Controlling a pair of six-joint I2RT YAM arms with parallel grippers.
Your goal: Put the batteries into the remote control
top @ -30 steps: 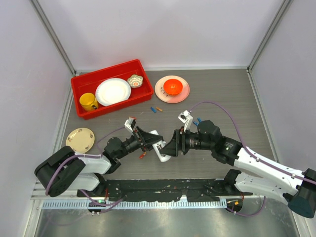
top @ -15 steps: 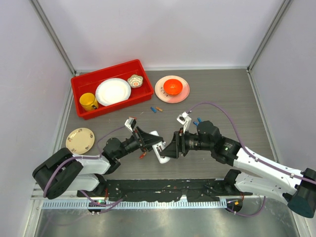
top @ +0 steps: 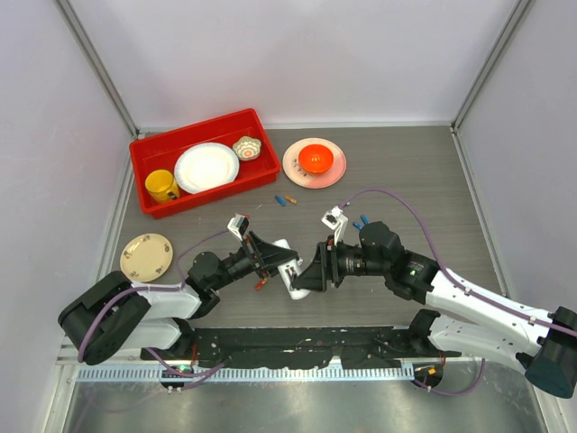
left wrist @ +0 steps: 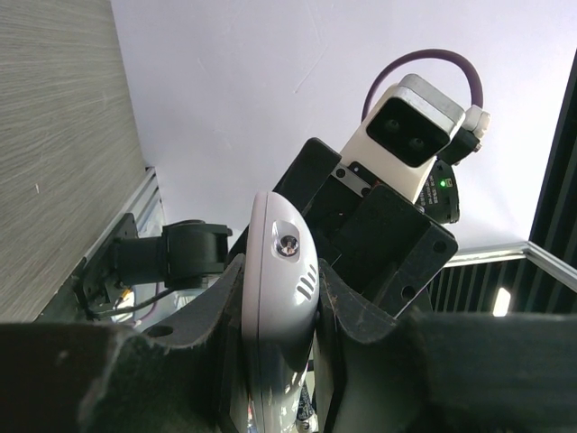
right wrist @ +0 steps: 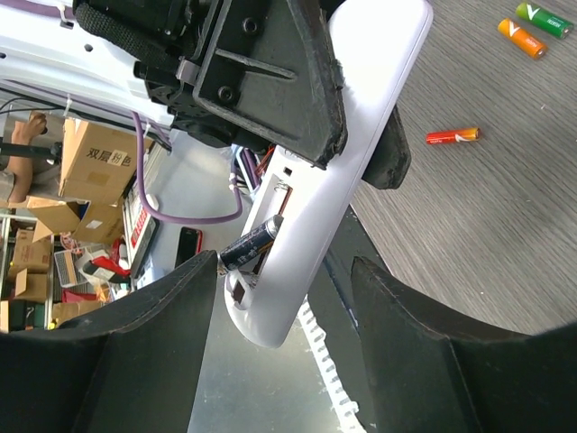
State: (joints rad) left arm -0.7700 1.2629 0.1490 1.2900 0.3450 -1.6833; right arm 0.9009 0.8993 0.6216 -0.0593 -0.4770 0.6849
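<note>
**Remote held up mid-table, one battery half seated**

A grey wood-grain table [top: 406, 171] walled in by pale panels fills the overhead view, and the two arms meet near its front centre.

The remote control [right wrist: 361, 153], a slim white bar, is held off the surface there. The left gripper [top: 279, 262] is clamped tight across its width, with a dark finger [left wrist: 216, 316] pressed to each long edge. On its back a dark battery [right wrist: 248, 245] sits tilted, one end in the recess and the other end sticking out.

The right gripper [right wrist: 279, 361] faces the remote's free end with its jaws standing well apart, one on either side of that end, and it grips nothing. One fingertip is just beside the tilted battery; whether they touch cannot be told.

Loose batteries lie on the table. An orange-red one [right wrist: 453, 136] is near the remote, and a green one [right wrist: 544, 19] and an orange one [right wrist: 521, 39] lie side by side farther off.

Toward the back left is a red bin [top: 189, 127] holding a yellow cup [top: 161, 186], a white plate [top: 206, 168] and a small patterned bowl [top: 246, 148]. Just right of the bin, a pink plate [top: 293, 171] carries an orange bowl [top: 317, 158]. A beige saucer [top: 146, 255] lies near the left arm.
</note>
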